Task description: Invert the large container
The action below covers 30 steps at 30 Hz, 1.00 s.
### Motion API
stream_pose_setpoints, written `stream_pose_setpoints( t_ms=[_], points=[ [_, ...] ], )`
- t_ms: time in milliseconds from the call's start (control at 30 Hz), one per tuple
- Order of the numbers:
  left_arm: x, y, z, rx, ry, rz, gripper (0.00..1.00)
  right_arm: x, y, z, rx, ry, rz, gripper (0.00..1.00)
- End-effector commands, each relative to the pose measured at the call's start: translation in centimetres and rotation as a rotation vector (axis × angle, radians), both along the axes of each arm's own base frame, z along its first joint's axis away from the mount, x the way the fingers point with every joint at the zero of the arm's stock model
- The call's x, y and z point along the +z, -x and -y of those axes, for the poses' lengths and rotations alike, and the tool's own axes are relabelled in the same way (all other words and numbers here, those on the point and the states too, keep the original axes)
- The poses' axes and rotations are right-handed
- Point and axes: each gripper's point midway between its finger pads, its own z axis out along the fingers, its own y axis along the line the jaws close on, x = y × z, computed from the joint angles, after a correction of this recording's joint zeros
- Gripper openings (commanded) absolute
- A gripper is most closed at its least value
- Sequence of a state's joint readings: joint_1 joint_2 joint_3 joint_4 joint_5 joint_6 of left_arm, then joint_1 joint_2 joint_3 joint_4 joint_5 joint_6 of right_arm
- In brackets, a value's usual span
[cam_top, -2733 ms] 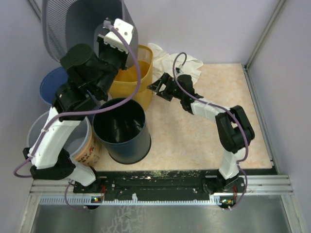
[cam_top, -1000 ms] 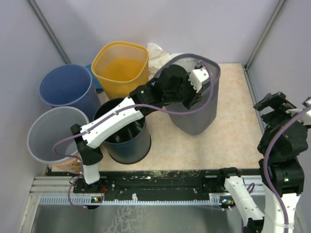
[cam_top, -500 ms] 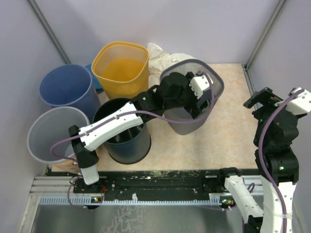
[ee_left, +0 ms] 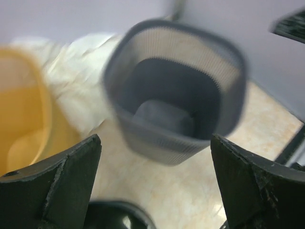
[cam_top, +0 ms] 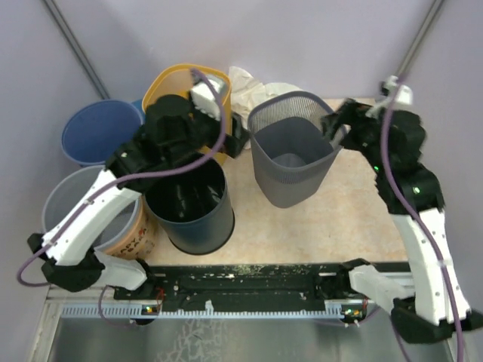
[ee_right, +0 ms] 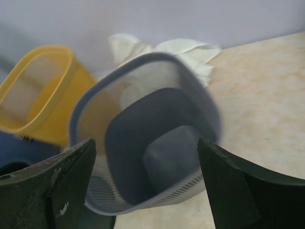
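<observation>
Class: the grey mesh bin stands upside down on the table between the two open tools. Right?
No. The grey mesh bin stands upright, mouth up, between the open left tool and right tool; the top external view shows its inside floor.

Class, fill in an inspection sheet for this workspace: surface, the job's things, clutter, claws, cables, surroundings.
Surface: table, beige and mottled.
Job's things: mesh bin upright, mouth up, not yet flipped.
Clutter: yellow bin, blue bin, dark bin and pale bin, all upright at left; white cloth behind.
Claws: left claw and right claw both open, empty, aimed at the mesh bin.
Cables: purple cables run along both arms.
Surroundings: lilac walls, metal posts.
</observation>
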<state>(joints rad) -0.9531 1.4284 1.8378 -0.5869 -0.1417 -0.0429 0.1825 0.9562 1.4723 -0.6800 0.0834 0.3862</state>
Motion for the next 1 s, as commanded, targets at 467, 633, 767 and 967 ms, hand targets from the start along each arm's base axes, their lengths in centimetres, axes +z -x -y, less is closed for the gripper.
stream_pose_setpoints(
  t_ms=[467,633,767,967],
  points=[
    [-4.8,0.9,-11.4,0.274,0.114,-0.205,1.00,-10.2,-0.7,-19.6,0.679,0.398,-0.284,0.74],
    [-5.6,0.7,-10.9,0.261,0.106,-0.215,1.00,-11.4,-1.2,-20.2,0.643,0.433,-0.306,0.53],
    [-5.8,0.7,-10.6,0.247,0.109,-0.214,1.00,-11.7,-1.5,-20.5,0.645,0.438,-0.315,0.41],
    [-6.3,0.6,-10.6,0.250,0.101,-0.213,1.00,-12.4,-2.0,-19.8,0.602,0.477,-0.349,0.00]
  ],
)
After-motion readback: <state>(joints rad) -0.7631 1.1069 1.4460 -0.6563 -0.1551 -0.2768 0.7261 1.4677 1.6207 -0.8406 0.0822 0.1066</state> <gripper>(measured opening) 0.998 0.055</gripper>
